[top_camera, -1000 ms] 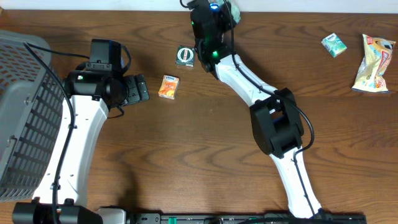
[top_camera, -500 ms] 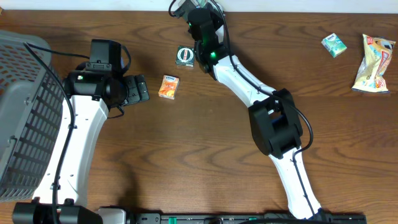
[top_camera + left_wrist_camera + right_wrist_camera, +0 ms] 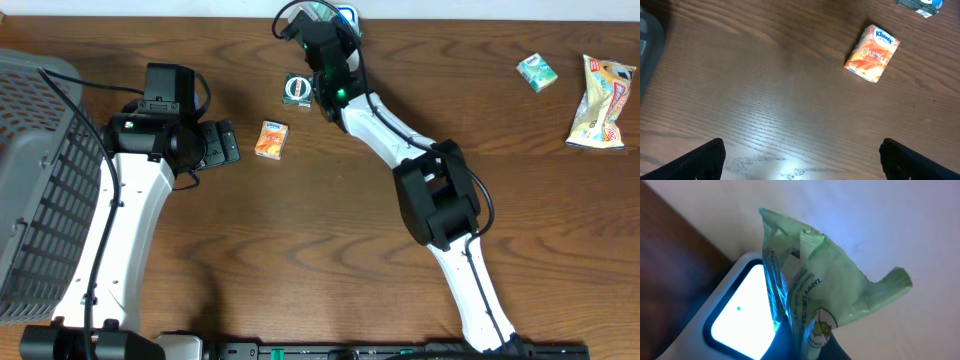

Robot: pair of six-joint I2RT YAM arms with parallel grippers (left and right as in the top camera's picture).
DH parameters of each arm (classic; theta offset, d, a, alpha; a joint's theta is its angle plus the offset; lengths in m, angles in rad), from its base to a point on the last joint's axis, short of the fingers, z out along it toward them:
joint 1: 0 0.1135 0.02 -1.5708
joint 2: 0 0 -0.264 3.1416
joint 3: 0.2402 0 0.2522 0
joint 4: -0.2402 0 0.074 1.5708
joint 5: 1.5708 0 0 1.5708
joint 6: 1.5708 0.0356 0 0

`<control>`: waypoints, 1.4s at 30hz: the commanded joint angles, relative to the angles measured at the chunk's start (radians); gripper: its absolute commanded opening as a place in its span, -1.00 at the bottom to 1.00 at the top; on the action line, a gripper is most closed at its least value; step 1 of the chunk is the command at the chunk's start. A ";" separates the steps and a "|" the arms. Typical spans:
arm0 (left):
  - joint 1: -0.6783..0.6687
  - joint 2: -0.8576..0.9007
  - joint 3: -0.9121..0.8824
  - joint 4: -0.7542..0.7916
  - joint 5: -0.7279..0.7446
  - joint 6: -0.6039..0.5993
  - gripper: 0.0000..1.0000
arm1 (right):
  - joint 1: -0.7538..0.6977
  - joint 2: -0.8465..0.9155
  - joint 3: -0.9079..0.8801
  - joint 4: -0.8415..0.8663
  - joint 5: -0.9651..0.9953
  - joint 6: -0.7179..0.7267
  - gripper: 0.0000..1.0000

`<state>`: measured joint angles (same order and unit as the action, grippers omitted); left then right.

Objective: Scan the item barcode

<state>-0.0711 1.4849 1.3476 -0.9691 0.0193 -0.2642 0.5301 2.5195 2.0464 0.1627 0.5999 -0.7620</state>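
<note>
A dark wood-grain table (image 3: 300,250) shows a soft patch of glare (image 3: 775,161). Past its far edge is what looks like a white wall (image 3: 900,210).

You can read "Kleenex" on the orange tissue pack (image 3: 872,53) lying on the counter (image 3: 765,100); the print on the green packet (image 3: 815,280) is too blurred to read.

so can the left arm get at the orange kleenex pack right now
Probably yes: the left gripper is open, and the kleenex pack lies on bare table just ahead, nothing between.
</note>
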 commanded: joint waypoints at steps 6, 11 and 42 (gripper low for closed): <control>0.000 0.005 0.004 -0.002 -0.013 0.005 0.96 | -0.036 -0.014 0.013 0.048 0.059 -0.054 -0.98; 0.000 0.005 0.004 -0.002 -0.013 0.005 0.96 | -0.076 -0.082 0.013 -0.027 0.067 0.054 -0.98; 0.000 0.005 0.004 -0.002 -0.013 0.005 0.96 | -0.901 -0.292 -0.007 -0.964 -0.460 0.822 0.03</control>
<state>-0.0711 1.4849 1.3476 -0.9688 0.0193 -0.2642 -0.3576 2.2265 2.0537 -0.7937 0.2676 -0.0021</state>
